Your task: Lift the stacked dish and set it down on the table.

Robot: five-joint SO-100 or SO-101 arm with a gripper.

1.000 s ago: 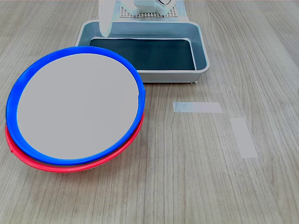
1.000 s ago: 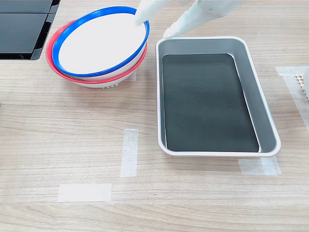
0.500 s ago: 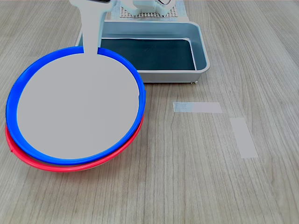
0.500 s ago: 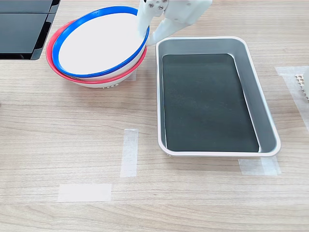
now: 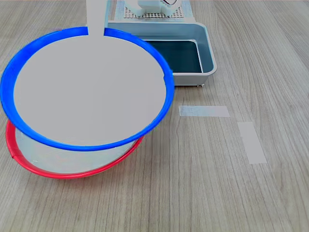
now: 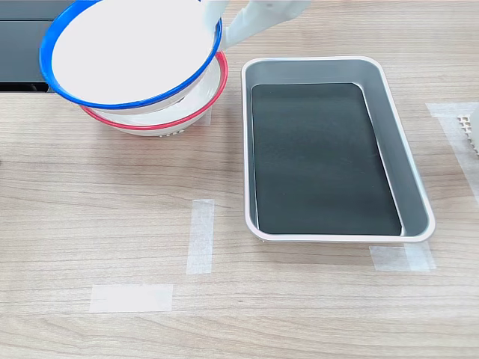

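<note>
Now lifted clear of red-rimmed dish [image 5: 72, 166]: stacked dish [image 5: 87, 89], rim pinched in gripper [image 6: 217, 22] jaws; next, onto table [image 5: 203, 183].

1. Setting: a robot test bench of the laboratory kind, laid out on a wood-grain table [image 6: 90, 202] bare of household clutter.
2. Pale tape strips [image 6: 200, 235] are stuck flat to the tabletop in both exterior views, in the manner of position markers [image 5: 203, 111].
3. A white robot arm [image 6: 254, 13] reaches in from the second exterior view's top edge; a perforated white base [image 5: 153, 13] stands at the first exterior view's top.
4. Props are few and plain: a grey metal tray [image 6: 412, 187] with a dark liner, and two coloured-rim dishes [image 5: 87, 92].
5. A black flat object [image 6: 22, 45] lies at the second exterior view's upper left; its kind cannot be told.
</note>
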